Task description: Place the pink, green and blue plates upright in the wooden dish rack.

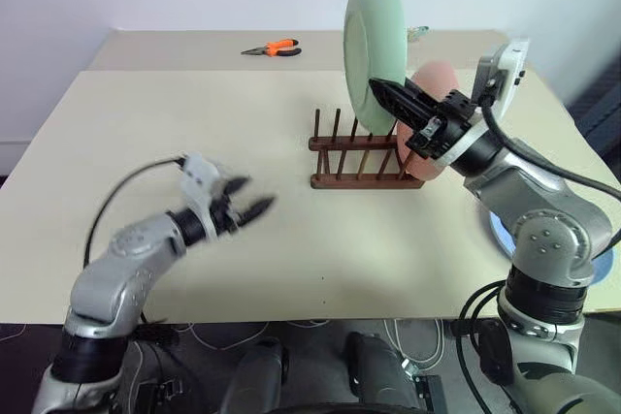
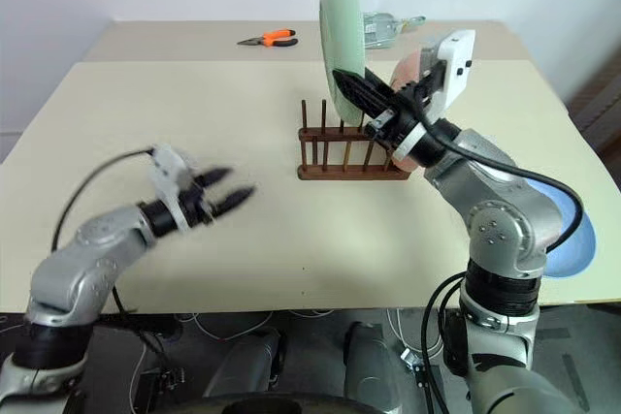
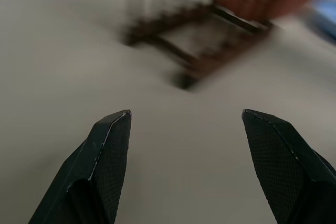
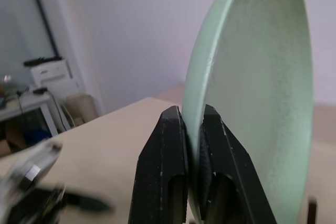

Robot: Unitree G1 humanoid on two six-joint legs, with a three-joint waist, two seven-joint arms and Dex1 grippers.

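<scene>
The green plate is up in the air, standing on its edge, just above the wooden dish rack. Nearest, the left gripper hangs over the bare table with its 2 fingers wide apart and nothing in them. Farther back, the right gripper pinches the green plate's rim tight. The pink plate already stands at the rack's right end. I think the best way is to go down slowly, keep the plate straight, and slide its bottom edge between 2 free pegs beside the pink one.

Green plate upright, raised above wooden dish rack. Pink plate stands in rack. Blue plate flat at table edge.
</scene>
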